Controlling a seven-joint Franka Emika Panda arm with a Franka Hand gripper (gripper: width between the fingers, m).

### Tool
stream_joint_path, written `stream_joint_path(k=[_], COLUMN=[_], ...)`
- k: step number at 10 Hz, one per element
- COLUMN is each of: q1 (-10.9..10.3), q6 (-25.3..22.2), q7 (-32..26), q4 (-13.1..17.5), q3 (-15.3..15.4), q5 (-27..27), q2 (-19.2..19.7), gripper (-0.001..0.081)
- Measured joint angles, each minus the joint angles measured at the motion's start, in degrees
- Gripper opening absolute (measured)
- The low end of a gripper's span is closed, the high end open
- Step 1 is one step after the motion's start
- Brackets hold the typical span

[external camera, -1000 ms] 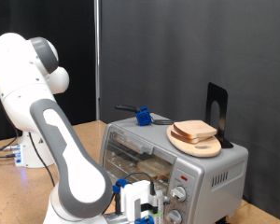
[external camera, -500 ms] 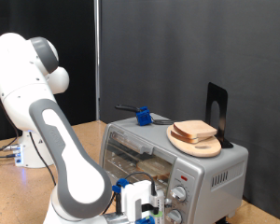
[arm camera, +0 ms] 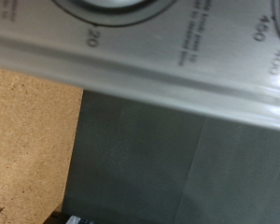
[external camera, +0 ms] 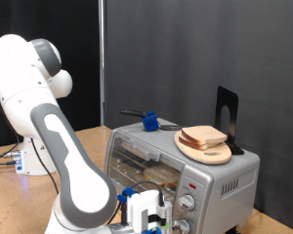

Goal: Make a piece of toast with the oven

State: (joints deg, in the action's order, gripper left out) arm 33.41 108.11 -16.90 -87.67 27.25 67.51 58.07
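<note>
The silver oven (external camera: 230, 175) stands at the exterior view's lower right, its glass door (external camera: 146, 161) shut. Two pale slices of toast (external camera: 203, 136) lie on a round wooden plate (external camera: 207, 153) on the oven's top. A tan shape shows behind the glass; I cannot tell what it is. My gripper (external camera: 162, 214) is low at the oven's front, right next to the two knobs (external camera: 189, 203). The wrist view shows no fingers, only the oven's silver panel (arm camera: 177, 65) close up, with dial numbers 20, 400 and 450.
A blue object (external camera: 147, 121) and a black upright stand (external camera: 226, 112) sit on the oven's top behind the plate. The wooden table (external camera: 10, 200) lies at the left, with a black curtain behind. The wrist view shows a cork-like surface (arm camera: 28, 140) and a grey curtain (arm camera: 159, 168).
</note>
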Motion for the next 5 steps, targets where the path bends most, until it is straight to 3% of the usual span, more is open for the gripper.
stream_joint_path(k=[2, 5], q1=[0.01, 0.09], q6=[0.26, 0.26], q7=[0.68, 1.1], q4=[-0.14, -0.39], q3=[-0.01, -0.01], q5=[-0.01, -0.04], q2=[-0.22, -0.35], gripper=[0.0023, 0.0007])
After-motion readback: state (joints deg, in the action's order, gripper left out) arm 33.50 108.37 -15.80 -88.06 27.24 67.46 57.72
